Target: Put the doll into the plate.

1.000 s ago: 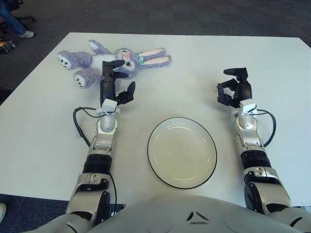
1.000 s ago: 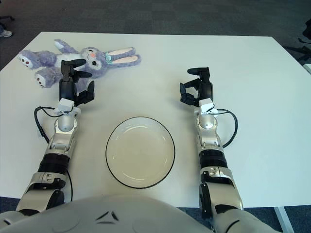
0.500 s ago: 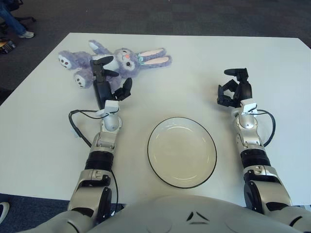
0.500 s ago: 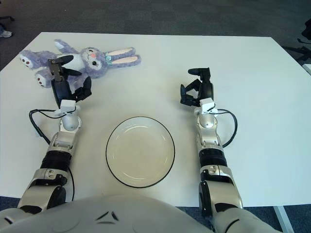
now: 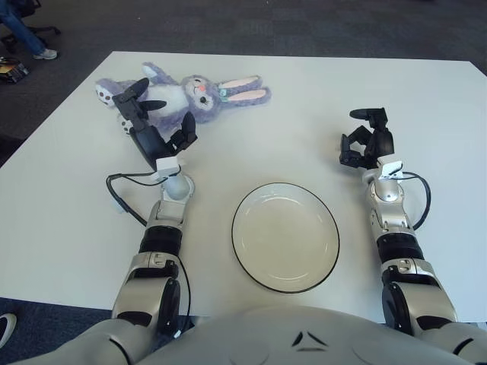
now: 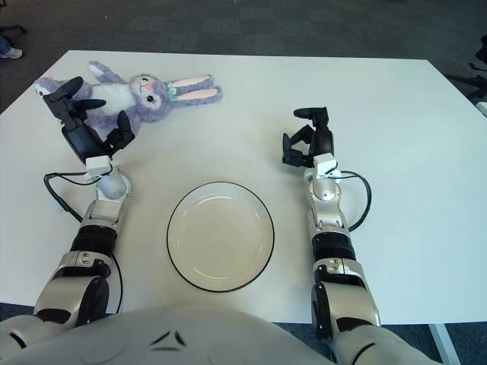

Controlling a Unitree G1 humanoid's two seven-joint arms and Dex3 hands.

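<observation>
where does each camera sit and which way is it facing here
Left eye view: on the robot's head, looking forward and down at the white table; both arms and the grey chest show, the left hand open over the purple plush rabbit doll.
Right eye view: on the head a little further right, facing the same way; the right hand shows right of the round cream-white plate with a dark rim.
Both share the doll, plate, table and both hands, shifted slightly sideways.
</observation>
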